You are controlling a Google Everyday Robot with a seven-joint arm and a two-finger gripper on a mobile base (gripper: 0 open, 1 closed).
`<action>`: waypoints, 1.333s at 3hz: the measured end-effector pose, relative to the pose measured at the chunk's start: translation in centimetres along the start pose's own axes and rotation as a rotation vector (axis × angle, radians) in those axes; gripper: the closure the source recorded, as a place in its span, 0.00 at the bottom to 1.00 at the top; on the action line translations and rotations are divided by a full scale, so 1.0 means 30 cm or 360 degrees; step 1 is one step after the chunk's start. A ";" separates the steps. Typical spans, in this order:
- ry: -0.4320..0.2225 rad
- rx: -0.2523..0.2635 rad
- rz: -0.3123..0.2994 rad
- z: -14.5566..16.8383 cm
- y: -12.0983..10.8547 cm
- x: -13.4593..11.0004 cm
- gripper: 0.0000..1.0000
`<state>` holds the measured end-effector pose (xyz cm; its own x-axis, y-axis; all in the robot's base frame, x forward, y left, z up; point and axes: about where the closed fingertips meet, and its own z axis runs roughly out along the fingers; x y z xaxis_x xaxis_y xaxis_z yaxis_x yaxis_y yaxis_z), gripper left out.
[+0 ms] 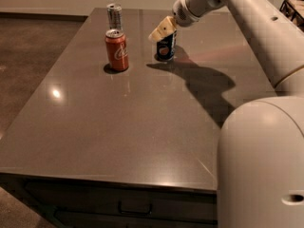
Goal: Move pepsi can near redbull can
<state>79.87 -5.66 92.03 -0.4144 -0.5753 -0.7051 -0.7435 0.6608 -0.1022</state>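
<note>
Dark grey table [109,137], three cans grouped at the far end.

- Pepsi can [166,50]: upright on the tabletop, far centre, the arm's shadow running right and toward the near side. It stands to the right of the red cola can [117,50], with a clear gap between them.
- Redbull can [114,15]: slim and silver, upright, just behind the cola can at the far left of the group. It is the farthest can and stands apart from the pepsi.
- Gripper [162,30]: cream-coloured, sitting at the pepsi can's top rim, overlapping its upper left edge. It does not have the can clamped yet.
- Arm [237,6]: reaches in from the right over the far edge, sloping down to the can. Coming from this side likely keeps it away from the other two cans.

Judgement: task not yet done, since the pepsi sits well right of the redbull. The move calls for carrying it left and farther back. The cola can stands near that path, so passing behind or above it looks safer. A high hold could tip a tall can.
</note>
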 end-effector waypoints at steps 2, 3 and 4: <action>-0.0009 -0.0052 -0.0027 -0.003 0.023 -0.011 0.61; -0.0044 -0.0063 -0.0057 -0.014 0.037 -0.084 0.93; -0.0087 -0.0062 -0.0090 -0.010 0.049 -0.173 1.00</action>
<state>80.78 -1.86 95.76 -0.3426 -0.5831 -0.7366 -0.7854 0.6081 -0.1161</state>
